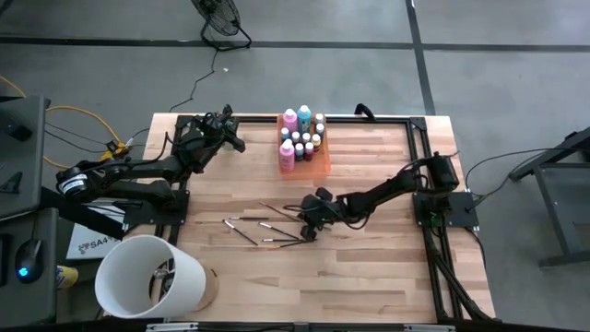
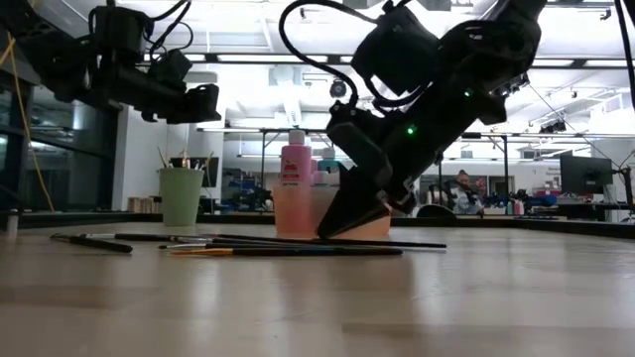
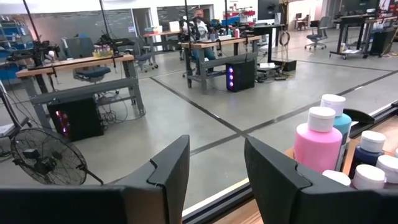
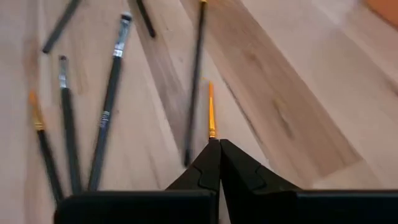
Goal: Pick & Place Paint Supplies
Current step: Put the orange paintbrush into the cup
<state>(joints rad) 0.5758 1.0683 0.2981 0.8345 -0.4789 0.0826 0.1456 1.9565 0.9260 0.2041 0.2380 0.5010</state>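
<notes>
Right gripper (image 4: pixel 214 163) pinches a brush (image 4: pixel 211 115) on the table (image 1: pixel 369 267), fingers clamped; next, they open.

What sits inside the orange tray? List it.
The orange tray holds upright pink bottles, a teal bottle and small dark pale-capped bottles, packed close. The tray floor beneath them is covered, so anything lying flat there cannot be seen.

Pale wooden surface (image 1: pixel 369 267) bearing scattered thin brushes (image 1: pixel 263 228) near its middle, a translucent orange tray (image 1: pixel 322 164) of bottles at the far edge.
</notes>
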